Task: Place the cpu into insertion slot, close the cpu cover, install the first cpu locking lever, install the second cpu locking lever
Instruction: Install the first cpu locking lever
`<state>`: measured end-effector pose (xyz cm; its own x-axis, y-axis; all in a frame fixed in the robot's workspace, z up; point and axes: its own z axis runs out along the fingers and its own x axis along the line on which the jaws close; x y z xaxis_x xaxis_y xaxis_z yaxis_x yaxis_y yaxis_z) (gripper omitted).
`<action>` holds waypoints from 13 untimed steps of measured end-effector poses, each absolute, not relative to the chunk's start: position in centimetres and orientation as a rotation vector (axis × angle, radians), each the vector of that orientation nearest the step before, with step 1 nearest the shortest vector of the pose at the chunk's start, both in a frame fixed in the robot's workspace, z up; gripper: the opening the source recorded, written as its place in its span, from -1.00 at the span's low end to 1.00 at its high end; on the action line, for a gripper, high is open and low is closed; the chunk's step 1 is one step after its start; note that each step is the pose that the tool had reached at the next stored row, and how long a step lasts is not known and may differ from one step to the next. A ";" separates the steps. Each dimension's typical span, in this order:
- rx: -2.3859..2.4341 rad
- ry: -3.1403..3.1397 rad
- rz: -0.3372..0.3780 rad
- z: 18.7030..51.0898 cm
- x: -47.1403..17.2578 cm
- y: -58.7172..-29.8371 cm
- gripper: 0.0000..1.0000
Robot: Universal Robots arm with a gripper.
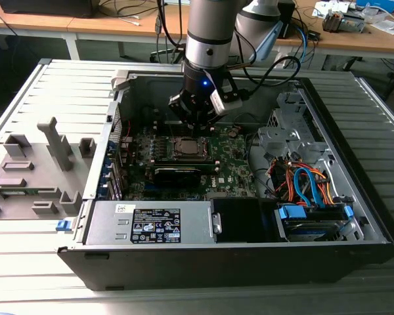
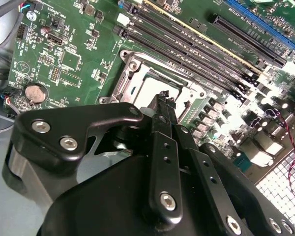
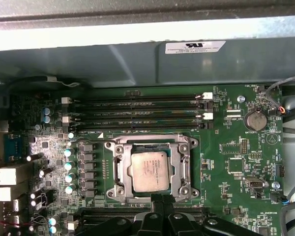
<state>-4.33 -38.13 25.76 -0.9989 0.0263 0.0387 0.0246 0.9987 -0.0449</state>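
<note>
The cpu (image 3: 148, 170) is a pale silver square chip lying flat in the socket on the green motherboard (image 3: 226, 162); it also shows in the second wrist view (image 2: 152, 88). The cpu cover (image 3: 119, 169), a silver metal frame, lies around the chip, and I also see the cover (image 2: 130, 66) in the second wrist view. My gripper (image 3: 161, 197) hangs just over the socket's edge beside the chip, fingers pressed together with nothing between them. Its black fingertips (image 2: 163, 101) point down at the chip's edge. In the exterior view the gripper (image 1: 196, 134) is low inside the open computer case, over the socket (image 1: 187, 148).
Black memory slots (image 3: 142, 114) run beside the socket, and a long black card (image 1: 177, 174) lies across the board. A power supply (image 1: 151, 223), loose cables (image 1: 302, 180) and a blue drive bay (image 1: 312, 216) sit inside the case walls. A grey fixture (image 1: 39, 164) stands at the exterior view's left.
</note>
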 end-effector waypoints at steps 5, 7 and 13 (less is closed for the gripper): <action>-0.024 -3.102 0.069 25.8 -4.3 -38.1 -0.79; -0.020 -3.102 0.069 25.8 -4.3 -38.1 -0.79; 0.001 -3.102 0.070 25.8 -4.3 -38.1 -0.79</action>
